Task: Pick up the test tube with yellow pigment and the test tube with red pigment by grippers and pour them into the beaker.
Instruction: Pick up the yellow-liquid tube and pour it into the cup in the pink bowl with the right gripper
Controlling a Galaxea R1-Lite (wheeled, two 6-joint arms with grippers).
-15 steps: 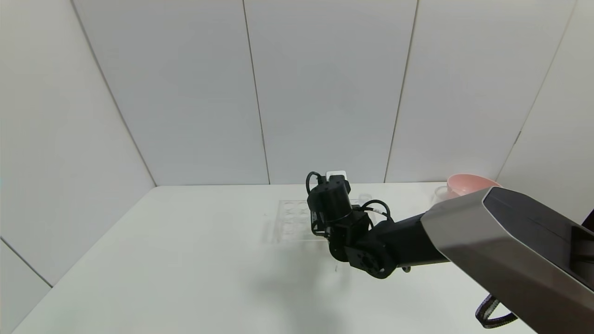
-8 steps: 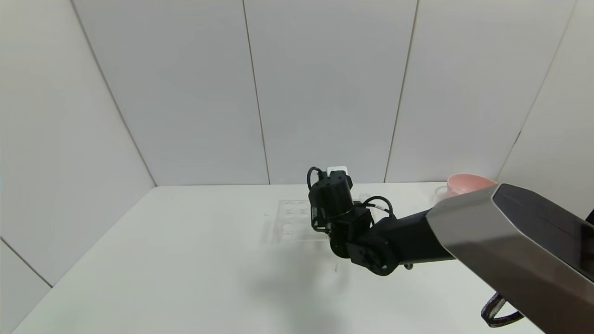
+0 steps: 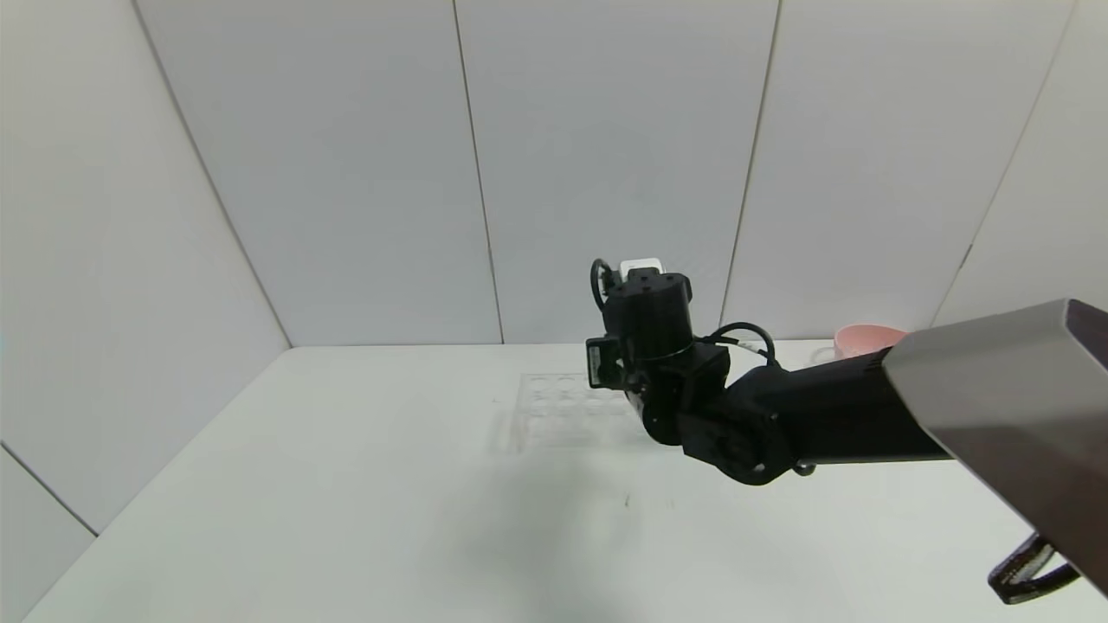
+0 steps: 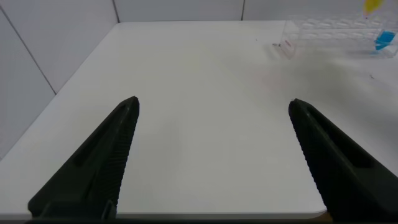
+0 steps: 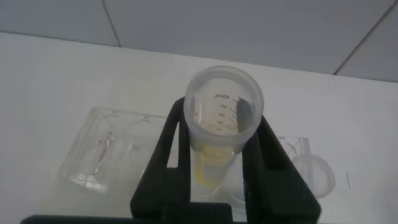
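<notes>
Surveying: white tabletop (image 3: 346, 484), pale panelled walls | count: one clear rack (image 3: 554, 407), one pink bowl (image 3: 866, 339) far right | right end effector (image 5: 214, 165) raised over rack, clamped on test tube with yellow pigment (image 5: 219, 124) | left end effector (image 4: 211, 155) spread, empty, high over tabletop.

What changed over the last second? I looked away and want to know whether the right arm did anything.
The right gripper rose above the tube rack, its fingers shut on the yellow test tube, lifted clear of the rack. The rack, pink bowl and table stayed put. The left gripper is open over the table.
</notes>
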